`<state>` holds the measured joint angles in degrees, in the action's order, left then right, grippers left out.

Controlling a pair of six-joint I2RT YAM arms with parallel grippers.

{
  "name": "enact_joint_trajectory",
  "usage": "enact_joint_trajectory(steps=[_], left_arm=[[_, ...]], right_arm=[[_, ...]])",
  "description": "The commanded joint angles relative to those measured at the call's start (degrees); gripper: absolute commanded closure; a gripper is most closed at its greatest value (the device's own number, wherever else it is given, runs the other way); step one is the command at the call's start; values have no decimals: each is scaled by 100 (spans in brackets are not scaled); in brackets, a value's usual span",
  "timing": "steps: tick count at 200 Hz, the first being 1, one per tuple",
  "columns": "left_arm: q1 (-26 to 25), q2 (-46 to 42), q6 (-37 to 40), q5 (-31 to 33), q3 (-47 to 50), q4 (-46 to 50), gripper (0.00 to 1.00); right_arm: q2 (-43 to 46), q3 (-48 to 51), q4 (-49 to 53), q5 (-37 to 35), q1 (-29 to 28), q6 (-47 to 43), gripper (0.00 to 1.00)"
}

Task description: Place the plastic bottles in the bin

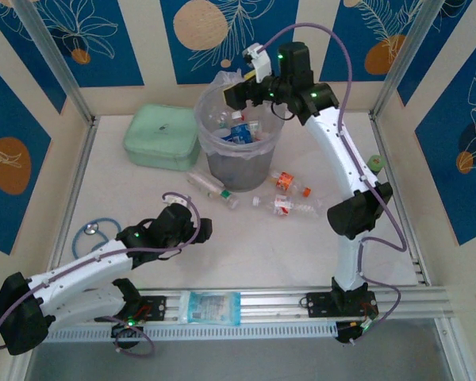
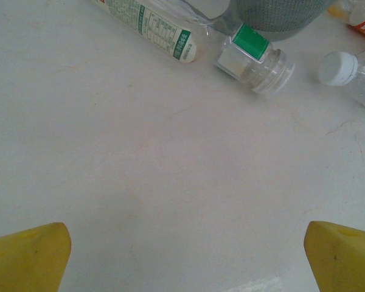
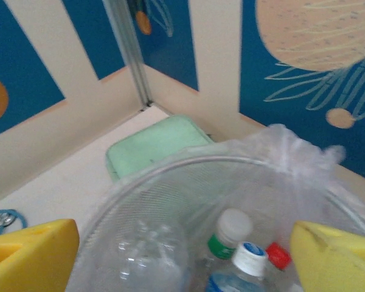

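Observation:
The bin [image 1: 222, 163], a grey bucket with a clear liner, stands at the back centre and holds several bottles [image 1: 239, 131]. My right gripper [image 1: 230, 95] hovers over its rim, open and empty [image 3: 182, 258]. Below it lie a white-capped bottle with a green band [image 3: 228, 234], a blue-labelled one [image 3: 243, 267] and a red cap [image 3: 278, 255]. On the table beside the bin lie a long green-labelled bottle [image 1: 210, 186] [image 2: 164, 30], an orange-labelled one [image 1: 284, 181] and a red-labelled one [image 1: 282, 205]. My left gripper [image 1: 204, 230] is low over bare table, open and empty [image 2: 185, 261], short of the long green-labelled bottle [image 2: 255, 58].
A mint-green zip case [image 1: 163, 136] [image 3: 152, 146] lies left of the bin. A blue stethoscope [image 1: 91, 230] is at the left edge and a dark-green can [image 1: 374, 164] at the right wall. A packet [image 1: 210, 308] rests on the front rail.

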<state>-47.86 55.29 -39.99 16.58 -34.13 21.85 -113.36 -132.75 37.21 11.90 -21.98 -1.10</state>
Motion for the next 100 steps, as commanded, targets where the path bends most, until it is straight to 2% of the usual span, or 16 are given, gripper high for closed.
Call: enact_joint_trajectory(steps=[1, 31, 60, 84, 100], left_arm=[[66, -6, 6, -110, 65, -68, 2], [61, 8, -26, -188, 54, -156, 3], [93, 67, -237, -286, 65, -359, 5], [136, 308, -381, -348, -54, -343, 7], [158, 460, -480, -353, -138, -305, 7]], right_arm=[[-131, 108, 279, -27, 254, 234, 17], [-299, 288, 273, 224, 418, 383, 31], [-313, 646, 163, 405, 466, 474, 38], [-187, 1010, -123, 876, 492, 585, 40], [-79, 1085, -222, 923, 497, 629, 41]])
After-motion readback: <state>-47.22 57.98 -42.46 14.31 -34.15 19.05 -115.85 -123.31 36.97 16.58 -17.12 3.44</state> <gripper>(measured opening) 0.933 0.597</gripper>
